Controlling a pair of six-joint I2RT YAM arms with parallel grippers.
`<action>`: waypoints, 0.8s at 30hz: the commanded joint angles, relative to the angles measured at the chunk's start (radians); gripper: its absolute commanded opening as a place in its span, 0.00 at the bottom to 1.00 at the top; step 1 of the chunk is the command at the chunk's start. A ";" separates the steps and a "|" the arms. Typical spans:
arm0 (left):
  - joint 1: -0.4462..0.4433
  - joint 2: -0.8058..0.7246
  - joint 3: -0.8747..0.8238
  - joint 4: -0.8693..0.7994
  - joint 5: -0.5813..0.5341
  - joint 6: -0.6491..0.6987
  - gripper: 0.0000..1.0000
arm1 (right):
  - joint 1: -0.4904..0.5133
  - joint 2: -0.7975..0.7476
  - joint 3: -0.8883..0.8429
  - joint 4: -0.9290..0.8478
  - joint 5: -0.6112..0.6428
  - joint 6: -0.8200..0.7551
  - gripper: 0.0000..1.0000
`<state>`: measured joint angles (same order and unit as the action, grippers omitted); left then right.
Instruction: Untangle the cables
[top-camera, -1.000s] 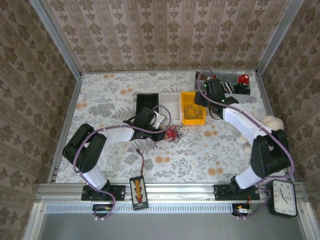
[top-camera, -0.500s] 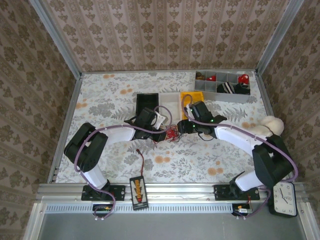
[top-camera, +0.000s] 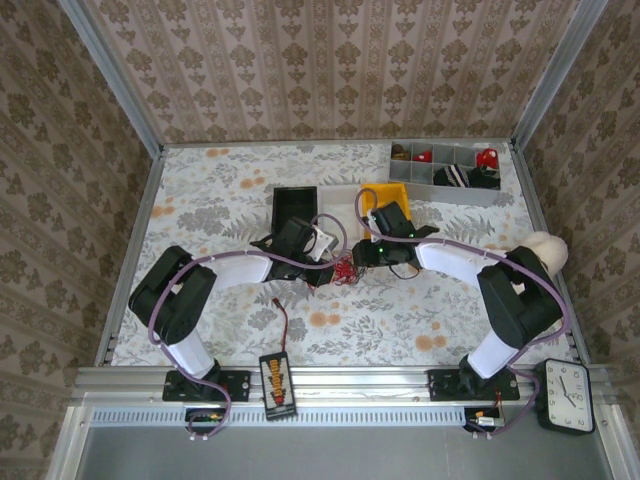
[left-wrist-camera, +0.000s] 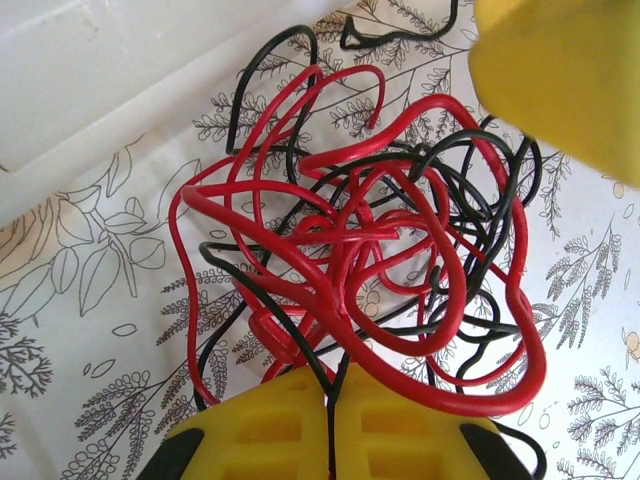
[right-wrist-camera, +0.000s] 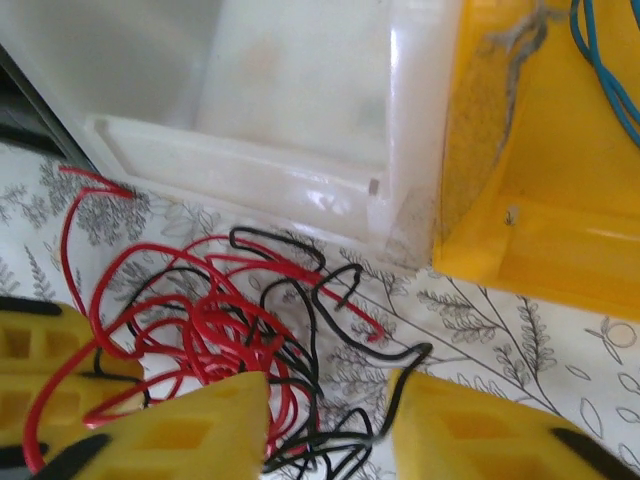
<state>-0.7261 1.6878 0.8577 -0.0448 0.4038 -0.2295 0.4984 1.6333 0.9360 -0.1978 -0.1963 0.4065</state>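
Between the two pincers, on the floral surface (top-camera: 230, 190) just in front of the white bin (right-wrist-camera: 300, 120), the cables (left-wrist-camera: 360, 250) are seen as one loose knot of red and black loops lying flat. The left pincer (left-wrist-camera: 332, 385) is shown clenched, its yellow pads pressed together on a few strands at one edge of the knot. This hold is judged to serve as an anchor, so that the bundle is not dragged whole when it is pulled from the other side. The right pincer (right-wrist-camera: 325, 395) is shown released and low over the surface, its fingers (right-wrist-camera: 480, 430) spread to either side of some loops at the opposite edge; nothing is gripped by it yet. The yellow bin (right-wrist-camera: 530, 150), in which a blue wire (right-wrist-camera: 600, 70) is lying, is set just beside the white one, presumably as a place for freed strands. The step in hand is judged to be the second grasp, after which the loops could be drawn apart. Since the strands are thin, springy and interlaced, a pull on a wrongly chosen loop may be expected to tighten the knot rather than free it.
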 joint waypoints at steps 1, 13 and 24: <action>-0.004 -0.007 0.007 -0.027 -0.002 0.033 0.00 | -0.008 0.019 0.032 0.036 -0.028 0.017 0.23; 0.002 -0.001 0.001 -0.049 -0.013 0.045 0.00 | -0.033 -0.232 0.069 -0.041 0.028 -0.049 0.00; 0.004 0.021 0.003 -0.050 -0.012 0.036 0.00 | -0.233 -0.482 0.215 -0.082 0.183 -0.075 0.00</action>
<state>-0.7258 1.6897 0.8577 -0.0616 0.3962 -0.2092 0.3061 1.1854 1.1240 -0.2657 -0.0875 0.3389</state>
